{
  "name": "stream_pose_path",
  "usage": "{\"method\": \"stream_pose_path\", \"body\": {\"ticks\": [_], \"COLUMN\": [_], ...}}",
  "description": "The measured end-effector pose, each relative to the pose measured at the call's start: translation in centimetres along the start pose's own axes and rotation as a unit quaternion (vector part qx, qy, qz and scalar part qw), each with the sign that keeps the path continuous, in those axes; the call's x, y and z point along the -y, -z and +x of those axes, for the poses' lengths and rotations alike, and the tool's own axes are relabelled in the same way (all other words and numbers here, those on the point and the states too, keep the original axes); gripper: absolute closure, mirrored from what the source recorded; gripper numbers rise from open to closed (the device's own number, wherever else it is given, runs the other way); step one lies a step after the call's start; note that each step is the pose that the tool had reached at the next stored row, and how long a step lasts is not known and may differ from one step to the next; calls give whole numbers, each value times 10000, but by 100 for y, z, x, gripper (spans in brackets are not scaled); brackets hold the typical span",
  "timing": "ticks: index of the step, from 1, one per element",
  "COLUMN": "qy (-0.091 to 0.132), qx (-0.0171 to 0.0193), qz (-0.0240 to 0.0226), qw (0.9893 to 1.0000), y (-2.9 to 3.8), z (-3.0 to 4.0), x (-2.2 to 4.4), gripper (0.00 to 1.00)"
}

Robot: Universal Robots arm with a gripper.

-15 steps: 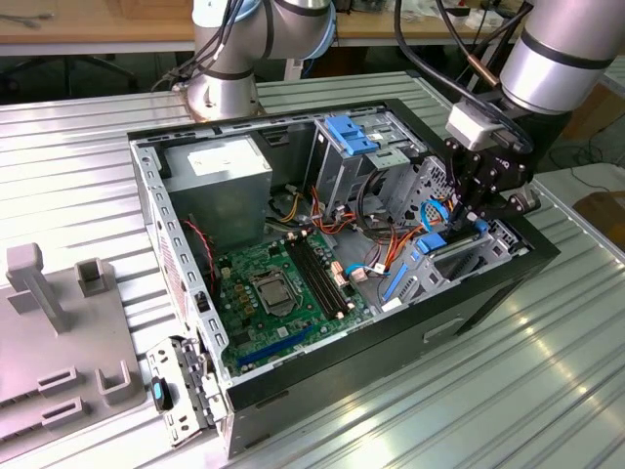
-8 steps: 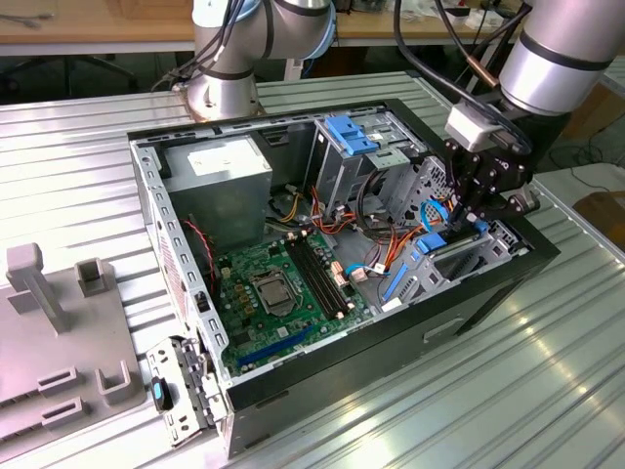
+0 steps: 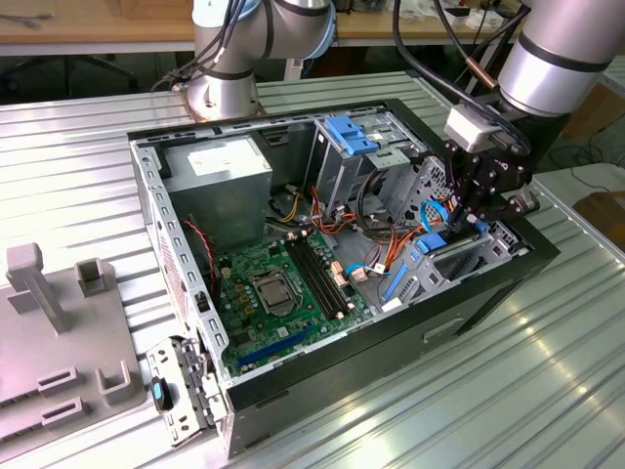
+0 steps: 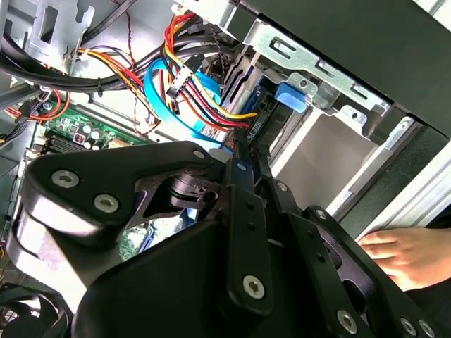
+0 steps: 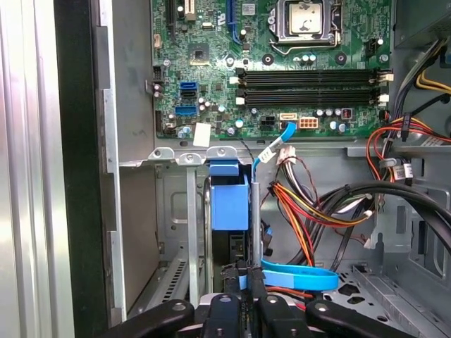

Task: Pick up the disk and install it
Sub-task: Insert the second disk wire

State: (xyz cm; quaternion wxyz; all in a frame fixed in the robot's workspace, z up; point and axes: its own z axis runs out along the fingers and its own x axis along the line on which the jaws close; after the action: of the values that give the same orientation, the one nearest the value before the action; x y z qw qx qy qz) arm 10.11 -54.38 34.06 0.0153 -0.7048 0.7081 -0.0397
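Note:
The disk [image 5: 229,204] stands on edge in the drive bay at the corner of the open computer case [image 3: 186,264], its bright blue carrier facing the first wrist camera. A curved blue cable [image 5: 296,274] sticks out to one side by my fingers. My gripper [image 5: 244,278] is shut on the disk's near edge, fingers close together. In the exterior view my gripper [image 3: 459,223] reaches down into the bay at the case's right end, with blue carrier parts [image 3: 431,217] beside it. The second wrist view has my gripper [image 4: 243,144] pressed into the bay below a blue tab [image 4: 290,96].
Bundles of coloured cables [image 5: 317,204] crowd next to the bay. The green motherboard [image 3: 283,293] and grey power supply [image 3: 220,176] fill the rest of the case. A person's hand [image 4: 405,253] rests outside the case wall. Grey fixtures [image 3: 59,293] stand at the exterior view's left.

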Motion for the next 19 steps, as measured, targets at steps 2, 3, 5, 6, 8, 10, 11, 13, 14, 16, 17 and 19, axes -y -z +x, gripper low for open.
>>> {"method": "stream_pose_path", "body": {"ticks": [2,3,5,6,8,10,11,13,14,16,17,19], "qy": [0,0,0,0,0,0,0,-1,-1,-1,-1,-2], "qx": [1,2,1,2,2,8,10,4,4,2,3,4], "qz": [0,0,0,0,0,6,9,16,23,31,38,43], "qw": [10000,10000,10000,10000,10000,10000,10000,10000,10000,10000,10000,10000], "y": [-3,-4,-4,-5,-6,-3,4,39,57,84,104,114], "z": [0,0,0,0,0,-1,-1,0,1,2,3,3], "x": [0,-1,0,0,-1,-1,0,1,3,5,6,7], "gripper": [84,84,84,84,84,82,82,76,76,76,76,76]}}
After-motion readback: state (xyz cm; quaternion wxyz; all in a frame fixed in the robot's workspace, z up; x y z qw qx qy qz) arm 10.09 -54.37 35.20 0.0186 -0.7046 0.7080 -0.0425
